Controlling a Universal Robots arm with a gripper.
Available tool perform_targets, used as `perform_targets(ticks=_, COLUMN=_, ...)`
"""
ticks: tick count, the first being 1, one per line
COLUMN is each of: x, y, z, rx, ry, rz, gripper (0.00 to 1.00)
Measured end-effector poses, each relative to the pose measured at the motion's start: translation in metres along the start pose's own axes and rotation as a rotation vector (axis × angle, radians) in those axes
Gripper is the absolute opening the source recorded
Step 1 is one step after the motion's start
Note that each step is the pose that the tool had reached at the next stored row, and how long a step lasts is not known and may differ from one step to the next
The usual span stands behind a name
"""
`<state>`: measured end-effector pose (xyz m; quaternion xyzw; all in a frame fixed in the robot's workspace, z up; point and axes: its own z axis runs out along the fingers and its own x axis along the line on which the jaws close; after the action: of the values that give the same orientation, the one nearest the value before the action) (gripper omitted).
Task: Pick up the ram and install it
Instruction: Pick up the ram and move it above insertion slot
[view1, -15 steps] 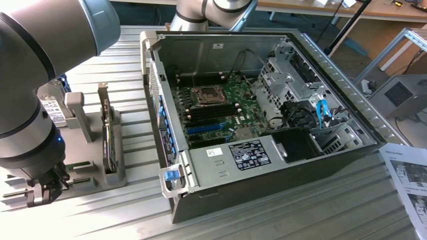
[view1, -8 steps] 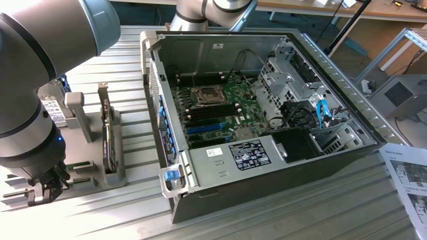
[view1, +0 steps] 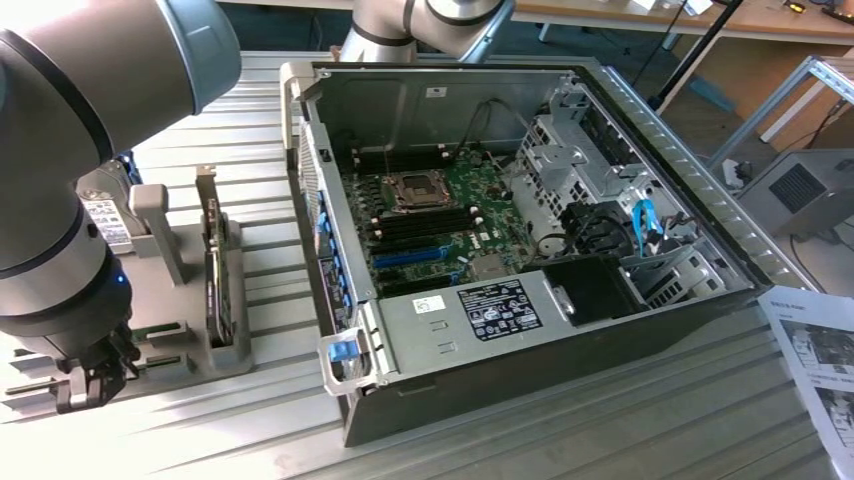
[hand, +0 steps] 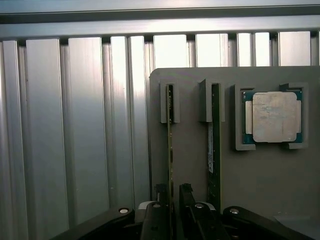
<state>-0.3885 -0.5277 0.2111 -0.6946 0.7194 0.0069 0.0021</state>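
Over the ribbed aluminium bench (hand: 75, 130), we find the arm's gripper (hand: 173, 194) poised low on a grey parts holder (hand: 265, 180). Its jaws stand part-open on either side of the ram (hand: 170, 145), a dark sliver of gap shows on one side, and as far as we can judge nothing is clamped. The ram, a thin green stick, stands on its long edge in a slot of the holder, its far end tucked into a small upright bracket (hand: 170, 102). A second stick (hand: 214, 150) stands in the neighbouring slot just beside it, and a processor (hand: 276, 116) lies flat in a nest beyond that. In the exterior view the open computer case (view1: 667, 150) sits apart from the holder, towards the exterior view's right, its motherboard (view1: 461, 195) and black memory slots (view1: 424, 228) exposed. We judge the ram light and stiff along its length but fragile: a bare board that could crack under a twisting load, with chips and edge contacts that are no place for pressure. We reckon the sound hold is squarely across the two flat faces at the upper edge, so that it can lift straight out of the slot without tilting against the bracket or brushing its neighbour. The faces look smooth, so a weak or off-centre pinch may let it pivot
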Motion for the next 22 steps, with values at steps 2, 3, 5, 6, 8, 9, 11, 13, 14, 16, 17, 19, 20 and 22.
perform_targets(ticks=2, x=0.0, y=0.0, z=0.0, rx=0.0, ry=0.0, rz=0.0, gripper=0.24)
perform_targets(ticks=3, x=0.0, y=0.0, z=0.0, rx=0.0001, ry=0.0, rz=0.0, gripper=0.24)
perform_targets(ticks=5, x=0.0, y=0.0, z=0.0001, rx=0.0001, ry=-0.0001, rz=0.0, gripper=0.24)
perform_targets(ticks=6, x=0.0, y=0.0, z=0.0001, rx=0.0001, ry=0.0, rz=0.0, gripper=0.23)
perform_targets(ticks=8, x=0.0, y=0.0, z=0.0, rx=0.0, ry=0.0, rz=0.0, gripper=0.12)
perform_targets(ticks=9, x=0.0, y=0.0, z=0.0001, rx=0.0001, ry=0.0, rz=0.0, gripper=0.12)
perform_targets(ticks=11, x=0.0, y=0.0, z=0.0, rx=0.0, ry=0.0, rz=0.0, gripper=0.12)
perform_targets(ticks=13, x=0.0, y=0.0, z=0.0, rx=0.0001, ry=0.0, rz=0.0, gripper=0.12)
perform_targets(ticks=14, x=0.0, y=0.0, z=0.0001, rx=0.0001, ry=0.0, rz=0.0, gripper=0.12)
perform_targets(ticks=16, x=0.0, y=0.0, z=0.0001, rx=0.0001, ry=0.0, rz=0.0, gripper=0.12)
perform_targets(ticks=17, x=0.0, y=0.0, z=0.0, rx=0.0001, ry=0.0, rz=0.0, gripper=0.12)
perform_targets(ticks=19, x=0.0, y=0.0, z=0.0001, rx=0.0001, ry=0.0, rz=0.0, gripper=0.12)
perform_targets(ticks=20, x=0.0, y=0.0, z=0.0, rx=0.0, ry=0.0, rz=0.0, gripper=0.12)
perform_targets(ticks=22, x=0.0, y=0.0, z=0.0, rx=0.0001, ry=-0.0001, rz=0.0, gripper=0.12)
